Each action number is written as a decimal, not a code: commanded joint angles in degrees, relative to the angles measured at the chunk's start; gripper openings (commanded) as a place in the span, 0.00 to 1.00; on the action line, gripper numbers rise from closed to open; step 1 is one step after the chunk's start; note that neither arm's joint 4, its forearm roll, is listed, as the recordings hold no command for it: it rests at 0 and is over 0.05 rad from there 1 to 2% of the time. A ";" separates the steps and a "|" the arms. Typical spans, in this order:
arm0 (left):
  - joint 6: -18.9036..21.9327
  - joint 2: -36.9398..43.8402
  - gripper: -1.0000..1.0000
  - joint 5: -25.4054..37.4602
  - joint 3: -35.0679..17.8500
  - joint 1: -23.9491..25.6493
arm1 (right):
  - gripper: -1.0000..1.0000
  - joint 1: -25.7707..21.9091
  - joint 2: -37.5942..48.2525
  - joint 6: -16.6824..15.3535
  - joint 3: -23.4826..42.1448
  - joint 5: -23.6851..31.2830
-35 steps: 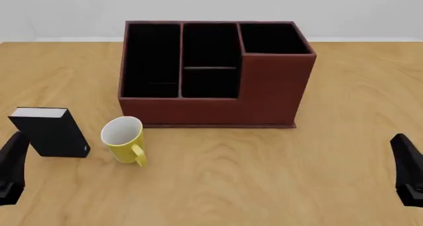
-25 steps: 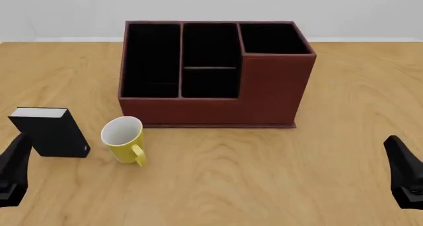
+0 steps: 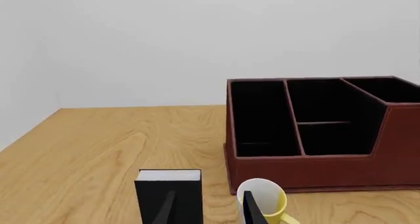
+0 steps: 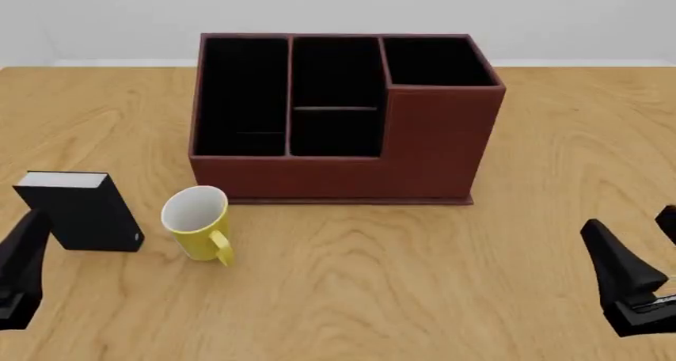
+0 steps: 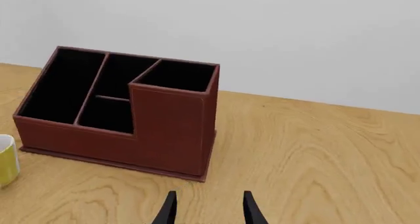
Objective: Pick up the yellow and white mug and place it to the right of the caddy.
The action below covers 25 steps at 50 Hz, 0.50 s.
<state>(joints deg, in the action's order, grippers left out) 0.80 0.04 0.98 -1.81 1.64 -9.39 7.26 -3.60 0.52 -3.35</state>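
Note:
The yellow and white mug (image 4: 198, 222) stands upright on the table just in front of the caddy's left end, handle toward me. It also shows in the left wrist view as the mug (image 3: 269, 202), and at the edge of the right wrist view as the mug (image 5: 5, 160). The caddy (image 4: 338, 119) is a large reddish-brown box with black compartments, its right section taller. My left gripper (image 4: 24, 254) sits open at the near left, short of the mug, with nothing held. My right gripper (image 4: 631, 246) is open and empty at the near right, out to the right beyond the caddy's (image 5: 131, 121) right end.
A small black book-like block (image 4: 79, 210) stands left of the mug, close to my left gripper; the left wrist view shows the block (image 3: 169, 192) right before the fingers (image 3: 167, 209). Bare wooden table (image 4: 549, 171) lies right of the caddy.
My right gripper has shifted left and a little further in over the table. The left gripper, mug and caddy have stayed put.

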 commanded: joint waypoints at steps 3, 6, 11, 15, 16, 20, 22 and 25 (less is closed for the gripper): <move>0.46 -0.02 1.00 0.23 -0.72 0.65 | 1.00 -3.95 6.23 -1.30 -0.28 -5.43; 0.91 -0.01 1.00 0.00 -0.52 1.10 | 1.00 -5.07 8.40 -1.64 -0.46 -7.46; 0.75 -0.01 1.00 -0.29 -0.41 1.27 | 1.00 -6.04 10.32 -1.99 -0.47 -9.24; 0.56 -0.02 1.00 -0.43 -0.38 1.53 | 1.00 -6.98 11.38 -1.96 -0.45 -10.19; 0.61 -0.02 1.00 -0.37 -0.47 1.58 | 1.00 -7.19 11.67 -1.96 -0.45 -10.50; 0.53 -0.02 1.00 -0.50 -0.39 1.72 | 1.00 -8.18 13.39 -2.00 -0.43 -12.15; 0.54 -0.02 1.00 -0.50 -0.43 1.75 | 1.00 -8.70 14.34 -1.90 -0.45 -13.06; 0.51 -0.02 1.00 -0.24 -0.74 1.73 | 1.00 -9.51 16.00 -1.98 -0.48 -14.67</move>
<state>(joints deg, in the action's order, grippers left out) 1.34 0.02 0.64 -2.24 3.07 -16.41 18.86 -5.37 0.11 -13.86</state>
